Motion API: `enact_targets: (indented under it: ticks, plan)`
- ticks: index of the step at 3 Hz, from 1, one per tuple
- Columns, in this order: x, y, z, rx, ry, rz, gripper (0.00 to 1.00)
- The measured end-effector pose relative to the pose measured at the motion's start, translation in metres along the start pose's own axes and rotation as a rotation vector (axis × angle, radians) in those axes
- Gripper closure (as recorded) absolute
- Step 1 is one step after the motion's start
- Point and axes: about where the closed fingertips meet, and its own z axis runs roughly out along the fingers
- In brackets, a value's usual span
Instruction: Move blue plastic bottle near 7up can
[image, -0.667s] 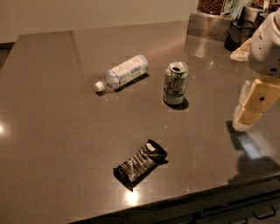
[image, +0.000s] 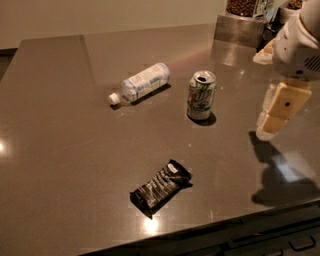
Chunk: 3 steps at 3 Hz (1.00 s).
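Note:
The blue plastic bottle (image: 142, 83) lies on its side on the grey-brown table, white cap pointing to the lower left. The 7up can (image: 201, 95) stands upright a little to its right, opened top showing. My gripper (image: 276, 116) hangs above the table's right side, well to the right of the can and apart from both things; it holds nothing that I can see.
A black snack wrapper (image: 161, 187) lies near the table's front edge. A metal container (image: 239, 29) stands at the back right. The table's front edge (image: 200, 232) runs along the bottom.
The gripper has shifted very slightly; the bottle, can and wrapper have not moved.

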Motion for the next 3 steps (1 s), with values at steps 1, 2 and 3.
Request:
enact_targets:
  ticks: [1, 2, 3]
  plan:
    - [-0.025, -0.025, 0.012, -0.013, -0.033, -0.059, 0.0]
    - [-0.066, -0.054, 0.021, -0.015, -0.074, -0.145, 0.0]
    - [-0.143, -0.08, 0.037, -0.037, -0.131, -0.268, 0.0]
